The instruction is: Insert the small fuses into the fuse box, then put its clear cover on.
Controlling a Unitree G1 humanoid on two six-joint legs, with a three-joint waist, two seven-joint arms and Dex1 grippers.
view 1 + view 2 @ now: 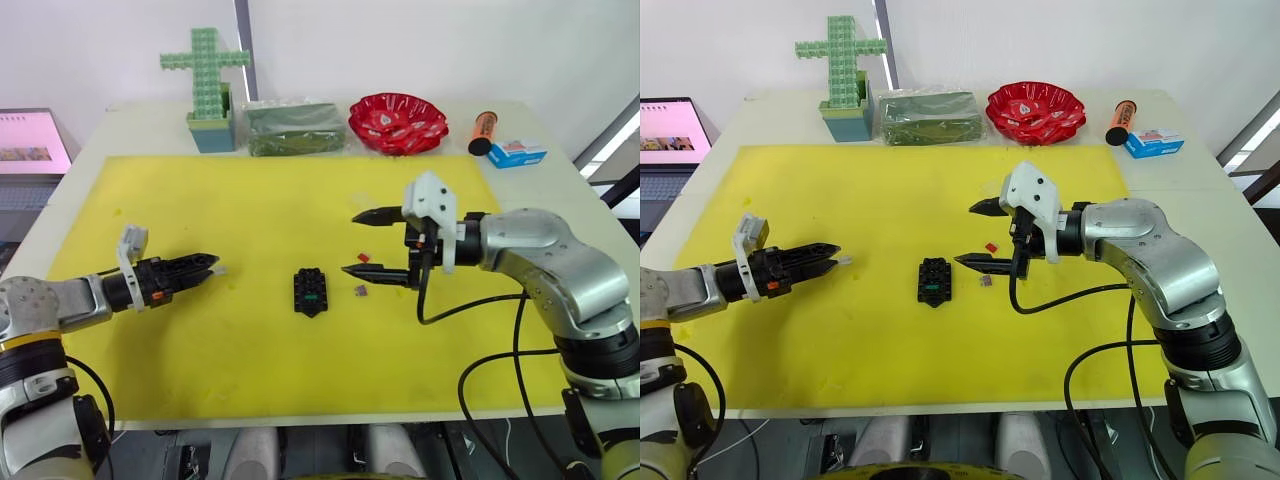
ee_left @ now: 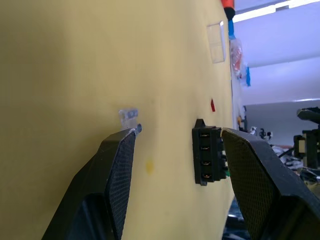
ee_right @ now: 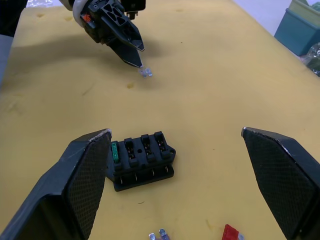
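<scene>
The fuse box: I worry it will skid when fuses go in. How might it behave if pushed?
The fuse box looks small and rigid, so probably light. It lies unclamped on the smooth yellow mat, so it may slide. Its low, flat shape suggests tipping is unlikely.

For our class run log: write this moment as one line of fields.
left end effector: open, beside grey fuse | right end effector: open | fuse box: green fuse seated | red fuse: loose
</scene>
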